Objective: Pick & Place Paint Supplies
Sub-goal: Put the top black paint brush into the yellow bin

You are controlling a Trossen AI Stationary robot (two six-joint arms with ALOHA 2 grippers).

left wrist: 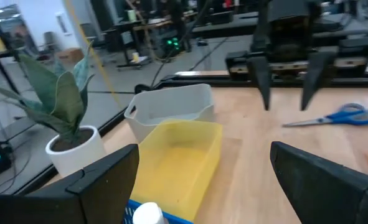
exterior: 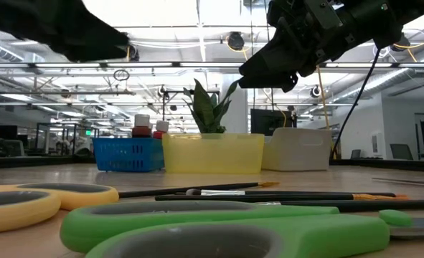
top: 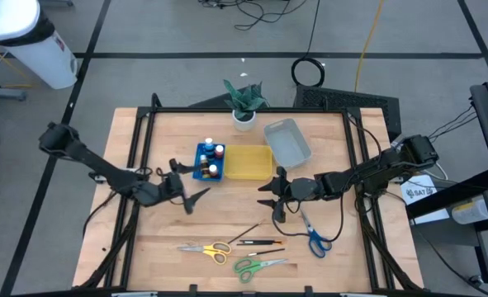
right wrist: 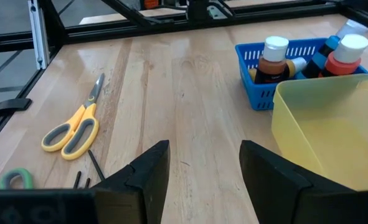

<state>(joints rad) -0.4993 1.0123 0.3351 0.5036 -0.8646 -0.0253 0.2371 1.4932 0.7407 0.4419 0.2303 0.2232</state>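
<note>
Several small paint bottles (top: 211, 159) stand in the blue tray (top: 199, 172); they also show in the right wrist view (right wrist: 274, 59). Yellow scissors (top: 208, 248), green scissors (top: 256, 266), blue scissors (top: 313, 238) and thin dark brushes (top: 256, 242) lie on the table's near half. My left gripper (top: 187, 191) is open and empty, left of the blue tray. My right gripper (top: 270, 198) is open and empty, just near of the yellow tray (top: 248, 162) and left of the blue scissors.
A grey tray (top: 287, 140) stands at the far right of the yellow tray. A potted green plant (top: 244, 103) stands at the table's far edge. A black frame (top: 252, 110) rims the table. Bare wood lies between the trays and the scissors.
</note>
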